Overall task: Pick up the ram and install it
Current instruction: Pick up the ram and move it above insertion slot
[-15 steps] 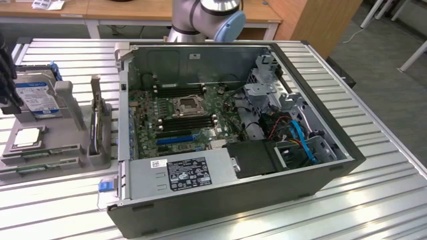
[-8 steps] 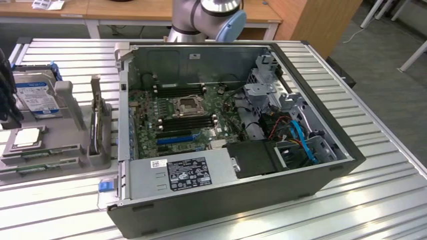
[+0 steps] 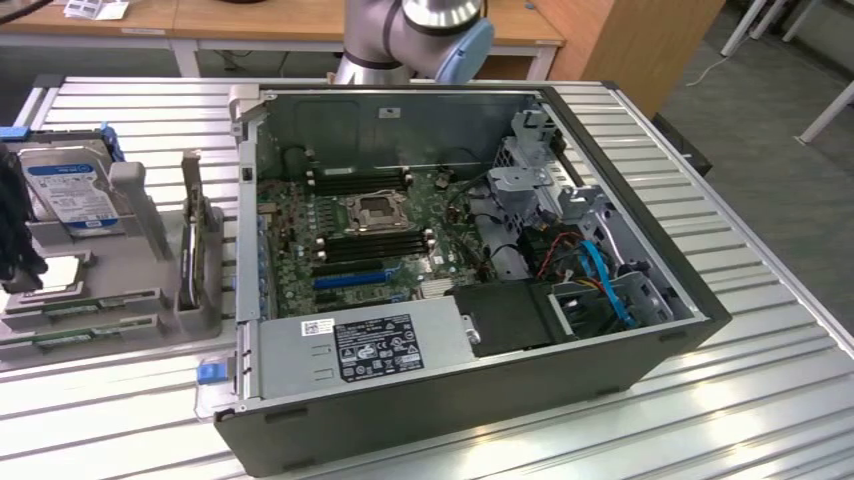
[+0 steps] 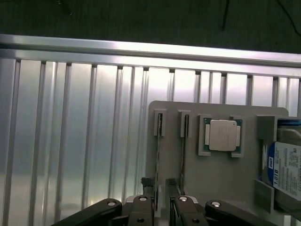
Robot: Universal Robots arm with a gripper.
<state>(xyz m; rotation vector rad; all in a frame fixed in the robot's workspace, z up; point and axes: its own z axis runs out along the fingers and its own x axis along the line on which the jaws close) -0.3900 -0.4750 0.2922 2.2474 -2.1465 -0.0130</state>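
On the gray holder [image 4: 211, 179], ram [image 4: 158, 155] beside processor [image 4: 222, 135], hard drive [image 4: 286, 169]

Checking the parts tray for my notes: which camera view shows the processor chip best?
The wrist view. It looks straight down on the processor chip, showing its silver lid and green border in the gray holder. In the exterior view the processor chip shows at a slant at the exterior view's left edge, near the hard drive.
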